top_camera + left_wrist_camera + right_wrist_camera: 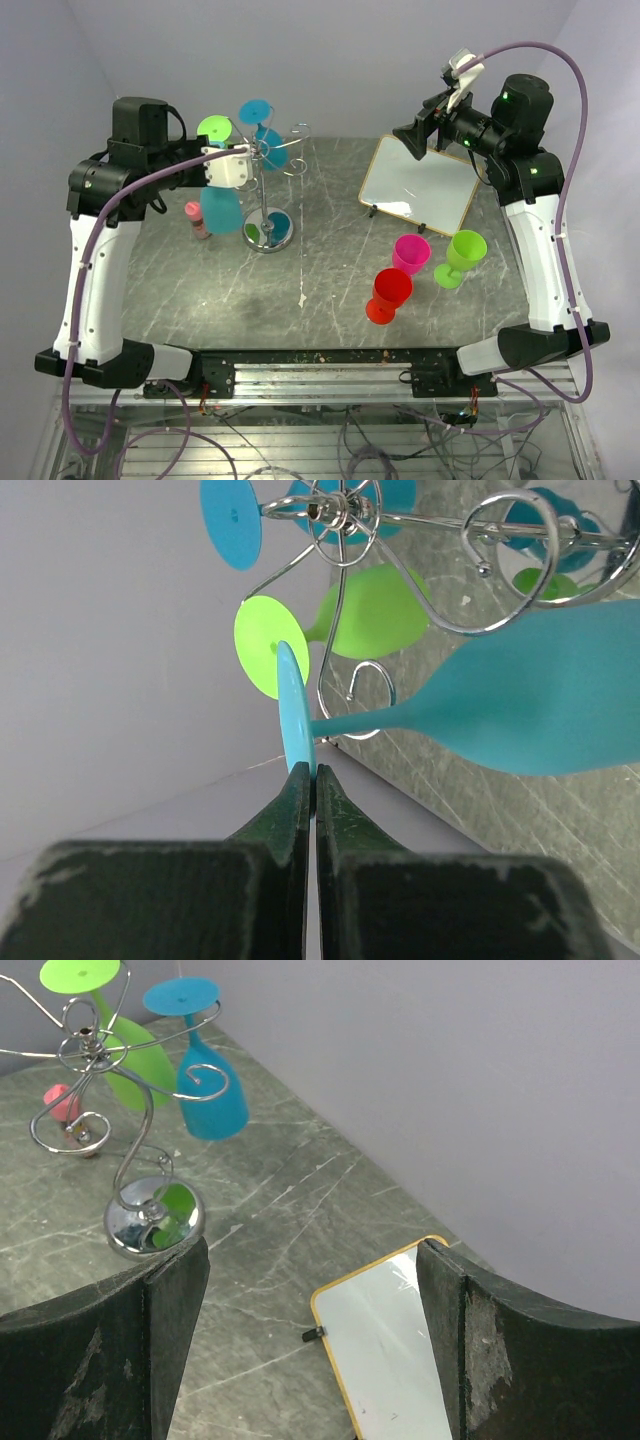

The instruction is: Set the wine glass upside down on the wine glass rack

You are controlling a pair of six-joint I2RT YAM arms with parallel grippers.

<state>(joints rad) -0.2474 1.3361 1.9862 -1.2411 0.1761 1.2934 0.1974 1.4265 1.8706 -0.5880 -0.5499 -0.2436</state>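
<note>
Curled wire rack, teal glass, marbled table

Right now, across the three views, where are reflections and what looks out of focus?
Right wrist view: the rack's base mirrors green; the open right end effector looks soft. Left wrist view: the left end effector, shut on the blue wine glass, is blurred. Top external view: sharp, evenly lit.

On your bench, a yellow-framed mirror sits toward the far right. Nearer you, three goblets stand upright close together: a red goblet, a magenta goblet just behind it, and a lime goblet to their right. A small pink bottle stands at the left.
</note>
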